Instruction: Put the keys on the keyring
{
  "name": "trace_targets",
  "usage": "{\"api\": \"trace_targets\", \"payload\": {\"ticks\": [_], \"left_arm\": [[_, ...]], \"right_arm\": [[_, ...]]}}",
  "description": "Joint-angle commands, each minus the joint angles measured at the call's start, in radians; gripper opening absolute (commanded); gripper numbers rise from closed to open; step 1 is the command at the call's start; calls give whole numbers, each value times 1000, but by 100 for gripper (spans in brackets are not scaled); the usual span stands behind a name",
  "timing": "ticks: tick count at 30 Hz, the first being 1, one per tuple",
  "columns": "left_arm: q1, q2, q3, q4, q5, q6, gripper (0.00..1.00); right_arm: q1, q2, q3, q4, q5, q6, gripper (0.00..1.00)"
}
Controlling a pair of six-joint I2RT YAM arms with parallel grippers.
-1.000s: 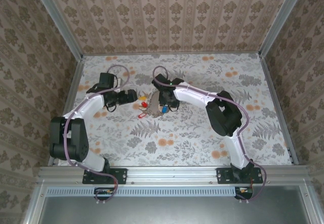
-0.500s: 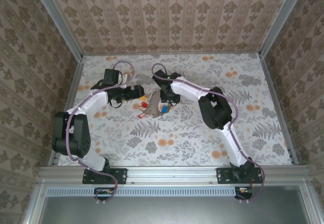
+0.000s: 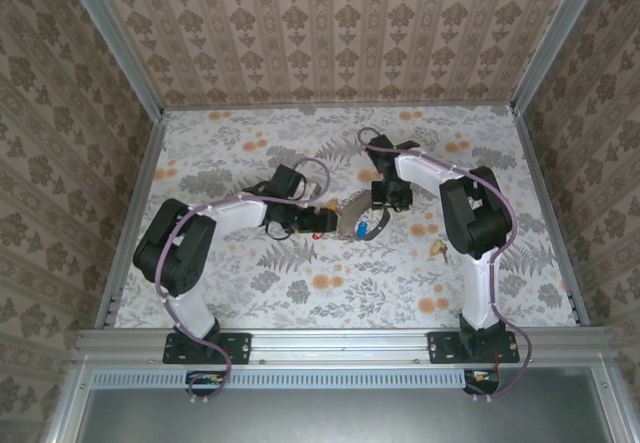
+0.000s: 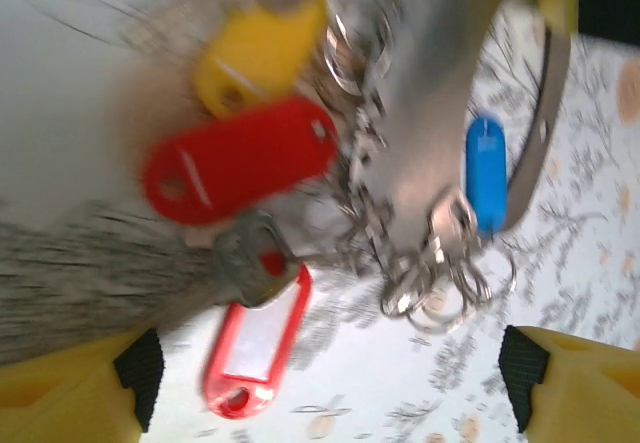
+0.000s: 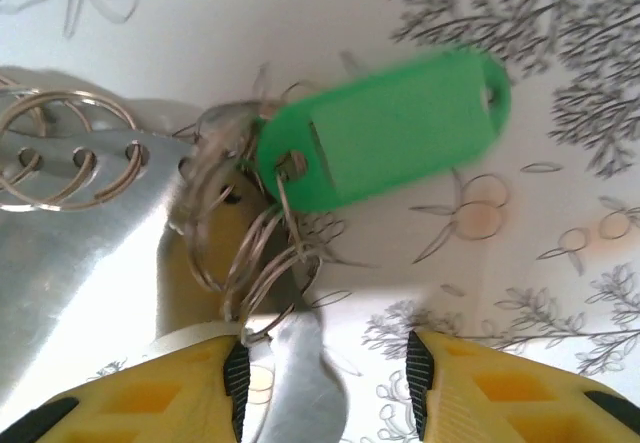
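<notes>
left wrist view: left gripper (image 4: 330, 383) spread wide just beside the keyring (image 4: 547, 113); red key (image 4: 240, 158), yellow key (image 4: 262, 51), blue key (image 4: 486, 171) bunched against it. right gripper (image 5: 326, 363) parted, pinching nothing, opposite side.

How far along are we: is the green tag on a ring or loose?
On a ring: a wire ring passes through the green tag's hole.
</notes>
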Motion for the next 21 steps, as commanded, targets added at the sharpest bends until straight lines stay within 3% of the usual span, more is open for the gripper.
{"api": "trace_targets", "payload": {"ticks": [1,7,9,13,21], "left_arm": [[-30,32,41,-7,75,11,85],[-35,38,21,27,179,1,67],[-51,46,24,53,212,-3,66],[-86,65,25,109,118,-22,67],[-193,199,150,190,201,-41,68]], "right_arm": [[13,-85,-36,19,-136,-16,48],[-11,-133,-121,75,-134,48,48],[-30,-125,-125,89,-100,52,48],[-57,-104,-153,174,-99,70,49],[-57,-33,-131,354,-161,3,49]]}}
